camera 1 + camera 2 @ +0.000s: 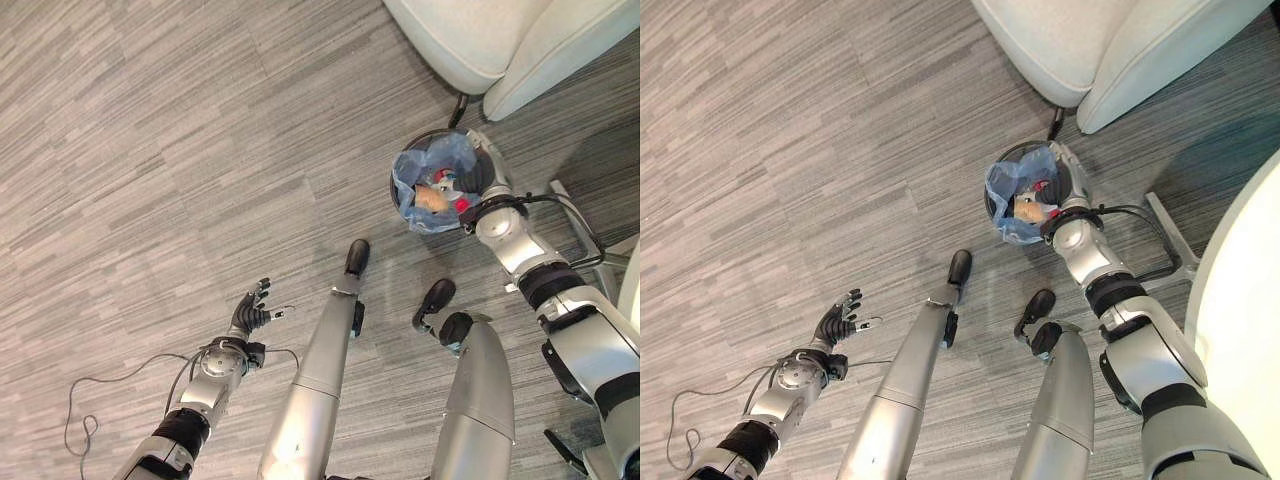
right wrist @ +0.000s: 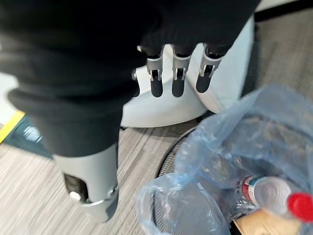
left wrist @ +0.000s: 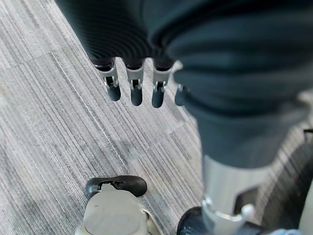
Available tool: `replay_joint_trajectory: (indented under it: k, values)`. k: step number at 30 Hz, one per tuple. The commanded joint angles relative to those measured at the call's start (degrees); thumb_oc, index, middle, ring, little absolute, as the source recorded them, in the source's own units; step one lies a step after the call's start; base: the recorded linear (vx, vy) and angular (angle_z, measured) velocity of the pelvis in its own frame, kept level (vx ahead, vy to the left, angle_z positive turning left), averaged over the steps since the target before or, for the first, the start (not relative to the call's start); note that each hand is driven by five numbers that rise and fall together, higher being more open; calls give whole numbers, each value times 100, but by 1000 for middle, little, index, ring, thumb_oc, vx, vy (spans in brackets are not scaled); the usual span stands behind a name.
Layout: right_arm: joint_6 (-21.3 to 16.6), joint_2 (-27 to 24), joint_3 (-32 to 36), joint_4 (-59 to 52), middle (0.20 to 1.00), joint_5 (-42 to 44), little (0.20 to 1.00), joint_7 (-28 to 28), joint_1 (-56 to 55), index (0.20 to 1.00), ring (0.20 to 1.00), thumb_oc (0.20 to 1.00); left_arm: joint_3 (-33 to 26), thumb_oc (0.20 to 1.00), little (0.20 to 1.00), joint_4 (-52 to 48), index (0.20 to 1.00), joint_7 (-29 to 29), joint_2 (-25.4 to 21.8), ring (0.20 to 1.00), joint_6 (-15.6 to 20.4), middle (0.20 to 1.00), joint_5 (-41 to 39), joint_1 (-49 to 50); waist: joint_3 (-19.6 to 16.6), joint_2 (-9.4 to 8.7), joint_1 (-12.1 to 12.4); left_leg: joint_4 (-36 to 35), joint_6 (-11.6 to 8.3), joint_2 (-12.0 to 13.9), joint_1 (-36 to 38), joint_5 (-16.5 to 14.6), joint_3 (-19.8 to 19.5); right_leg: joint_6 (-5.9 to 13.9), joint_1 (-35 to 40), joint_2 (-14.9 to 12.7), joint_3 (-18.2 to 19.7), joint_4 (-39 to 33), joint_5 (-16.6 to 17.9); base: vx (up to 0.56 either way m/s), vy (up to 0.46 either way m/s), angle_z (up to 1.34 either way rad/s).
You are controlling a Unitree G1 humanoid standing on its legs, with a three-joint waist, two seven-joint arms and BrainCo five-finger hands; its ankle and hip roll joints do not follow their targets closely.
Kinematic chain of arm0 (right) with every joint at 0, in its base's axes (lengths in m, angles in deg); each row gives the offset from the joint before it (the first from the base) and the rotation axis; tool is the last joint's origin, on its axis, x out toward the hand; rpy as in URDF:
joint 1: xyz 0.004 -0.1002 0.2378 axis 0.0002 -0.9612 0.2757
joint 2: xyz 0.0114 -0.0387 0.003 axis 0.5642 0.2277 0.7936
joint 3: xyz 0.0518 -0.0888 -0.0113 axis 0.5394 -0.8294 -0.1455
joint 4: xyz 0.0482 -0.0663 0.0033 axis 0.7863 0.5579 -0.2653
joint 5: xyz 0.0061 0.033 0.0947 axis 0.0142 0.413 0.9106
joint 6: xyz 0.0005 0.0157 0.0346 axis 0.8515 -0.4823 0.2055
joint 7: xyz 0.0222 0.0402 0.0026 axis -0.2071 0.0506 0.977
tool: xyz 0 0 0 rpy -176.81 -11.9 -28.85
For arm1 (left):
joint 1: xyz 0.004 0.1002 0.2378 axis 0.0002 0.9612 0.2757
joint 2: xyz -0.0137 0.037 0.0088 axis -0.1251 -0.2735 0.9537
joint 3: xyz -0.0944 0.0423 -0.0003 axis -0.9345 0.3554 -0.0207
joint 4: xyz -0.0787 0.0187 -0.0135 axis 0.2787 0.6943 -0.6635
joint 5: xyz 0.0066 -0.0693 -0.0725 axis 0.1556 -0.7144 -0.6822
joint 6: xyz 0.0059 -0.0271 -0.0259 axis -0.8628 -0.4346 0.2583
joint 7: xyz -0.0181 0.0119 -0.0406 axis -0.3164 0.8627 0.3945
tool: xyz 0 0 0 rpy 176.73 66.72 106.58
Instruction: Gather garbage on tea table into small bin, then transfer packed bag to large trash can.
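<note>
A small dark mesh bin (image 1: 440,133) stands on the floor, lined with a blue plastic bag (image 1: 410,188). Inside lie a clear bottle with a red cap (image 2: 271,192) and a tan piece of rubbish (image 1: 432,199). My right hand (image 1: 485,170) hovers at the bin's right rim, beside the bag's edge, with its fingers (image 2: 178,81) straight; it is open and holds nothing. Far off at the lower left, my left hand (image 1: 250,315) hangs open over bare floor, its fingers (image 3: 136,89) relaxed and empty.
A pale upholstered armchair (image 1: 500,40) stands just beyond the bin on a dark leg. A white round table (image 1: 1240,300) with a metal foot frame (image 1: 1165,240) is at the right. Grey striped carpet (image 1: 150,150) spreads to the left.
</note>
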Motion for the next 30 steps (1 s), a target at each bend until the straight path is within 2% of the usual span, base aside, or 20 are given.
replay_joint_trajectory:
  k: [1, 5, 8, 13, 22, 24, 30]
  values:
    - [-90, -275, -295, -277, 1000, -656, 1000, -23, -88, 1000, 1000, 1000, -336, 1000, 1000, 219, 1000, -113, -12, 1000, 109, 1000, 149, 256, -12, -79, -1, 58, 124, 4, 540, -951, 81, 620, 222, 190, 424, -1207, 349, -7, -40, -9]
    - [44, -281, -702, -48, 1000, -1238, 1000, -145, -33, 1000, 1000, 1000, -334, 1000, 1000, 234, 1000, -148, -98, 1000, 140, 1000, 172, 220, 69, -110, -5, 45, 94, 28, 485, -916, 62, 637, 209, 191, 380, -1235, 347, -3, -47, -3]
    - [116, -179, -857, 159, 1000, -1358, 1000, -220, 20, 1000, 1000, 1000, -320, 1000, 1000, 212, 1000, -157, -145, 1000, 140, 1000, 132, 232, 114, -106, -2, 145, 83, 23, 331, -906, 30, 630, 74, 190, 375, -1127, 318, 9, -43, 7]
    - [225, 158, -1051, 773, 1000, -1255, 1000, -294, 255, 1000, 1000, 1000, -228, 1000, 1000, 172, 1000, -211, -292, 1000, 168, 1000, 98, 183, 221, -68, 25, 351, 67, 36, 8, -902, 18, 623, -257, 161, 381, -868, 269, 7, -14, 3]
    - [420, 368, -1561, 2115, 1000, -1300, 1000, -502, 858, 1000, 1000, 1000, -25, 1000, 1000, -33, 1000, -222, -528, 1000, 215, 1000, -31, 35, 452, 83, 186, 516, 36, -70, -447, -806, -8, 571, -691, 82, 384, -594, 190, 3, -18, 6]
    - [371, 414, -1583, 2135, 200, -1129, 200, -643, 850, 200, 200, 200, 18, 1000, 1000, -46, 1000, -200, -501, 1000, 199, 1000, -12, -87, 480, 101, 212, 486, 36, -90, -492, -772, 1, 565, -753, 101, 381, -584, 203, -8, -20, 8]
    - [347, 422, -1537, 2037, 200, -1050, 200, -641, 867, 200, 200, 200, 71, 1000, 1000, 34, 1000, -173, -417, 1000, 183, 1000, 68, -164, 429, 84, 205, 340, 45, -76, -393, -748, 11, 581, -675, 188, 363, -703, 259, 0, 0, 0]
